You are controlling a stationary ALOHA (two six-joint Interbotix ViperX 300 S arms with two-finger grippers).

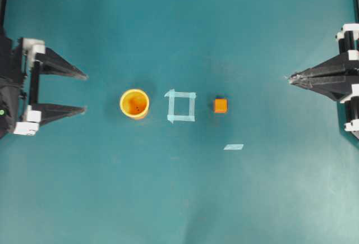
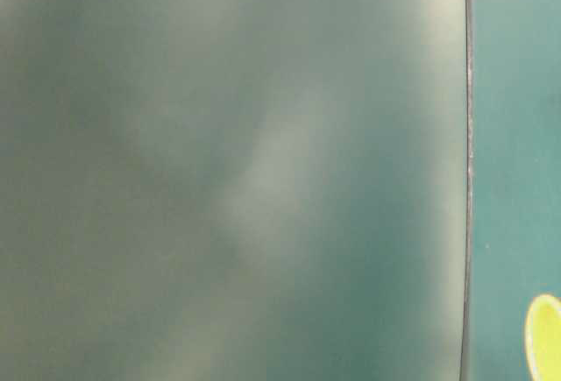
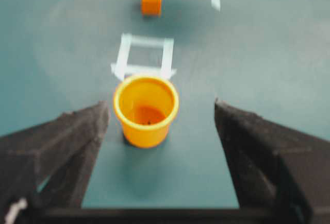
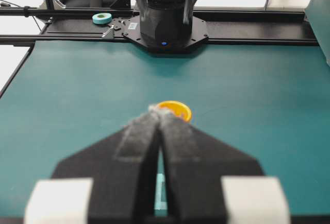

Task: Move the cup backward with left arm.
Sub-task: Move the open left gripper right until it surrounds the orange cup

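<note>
The cup point(image 1: 134, 104) stands upright on my teal table point(image 1: 179, 199), apart from the left gripper point(image 1: 85, 93), whose jaws gape wide and empty

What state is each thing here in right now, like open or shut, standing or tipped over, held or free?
Left black two-fingered claw: open, empty, short of the cup.
Right black pointed claw: shut, holding nothing.
Small round yellow-orange plastic cup: upright, mouth up, free on the table.
Small orange cube: resting flat, untouched.
Pale tape square: stuck flat, nothing inside it.
Loose pale tape strip: lying flat.
</note>
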